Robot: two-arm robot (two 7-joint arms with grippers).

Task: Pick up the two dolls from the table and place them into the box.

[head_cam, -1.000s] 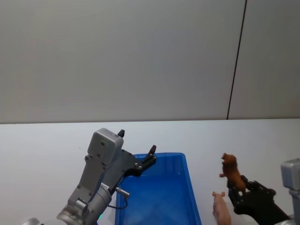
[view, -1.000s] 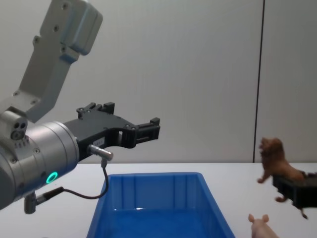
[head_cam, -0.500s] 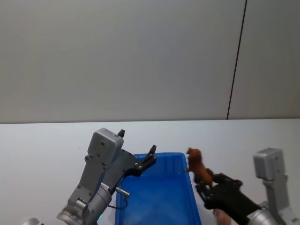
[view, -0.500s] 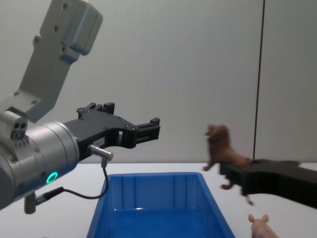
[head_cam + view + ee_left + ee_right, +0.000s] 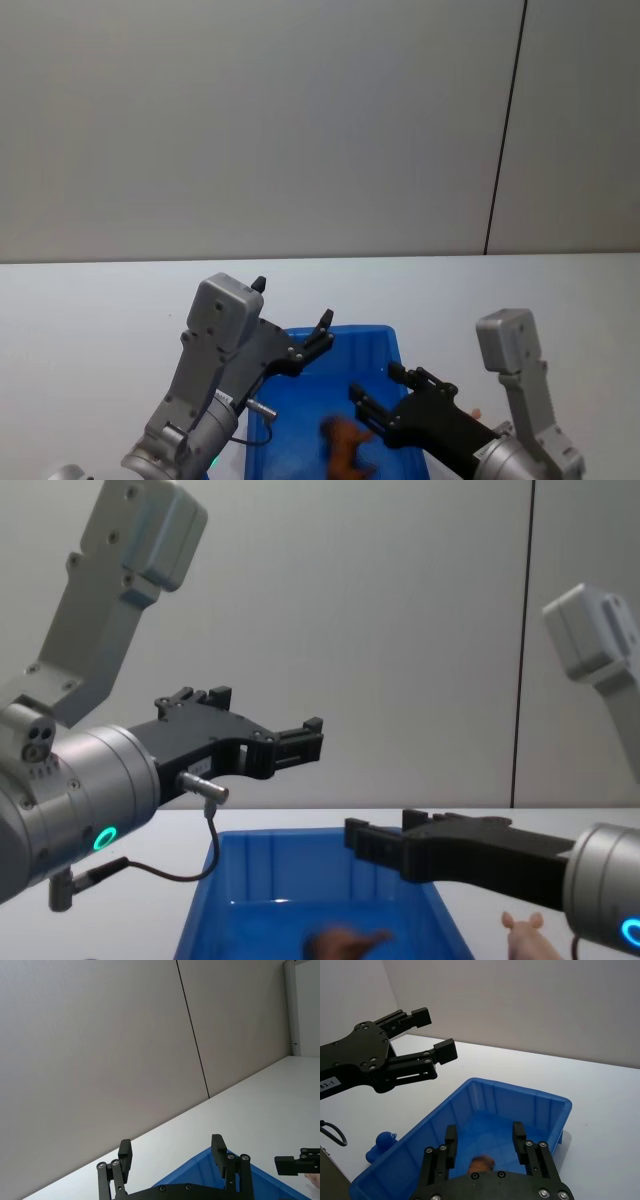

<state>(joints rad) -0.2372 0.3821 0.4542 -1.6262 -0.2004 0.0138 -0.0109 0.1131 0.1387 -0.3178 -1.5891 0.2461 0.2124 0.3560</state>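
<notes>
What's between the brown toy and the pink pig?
Chest view: the box's right wall separates them. The lion is inside, below the open right gripper; the pig is outside. The left gripper hangs higher up.

Robot hands over a blue box (image 5: 300, 865) on a white counter (image 5: 290, 820).
Left hand (image 5: 306, 740) is held high; right hand (image 5: 375, 845) hangs low over the box, above a blurred brown lion (image 5: 345, 942) inside. Pink pig (image 5: 525, 938) stands beside the box.
</notes>
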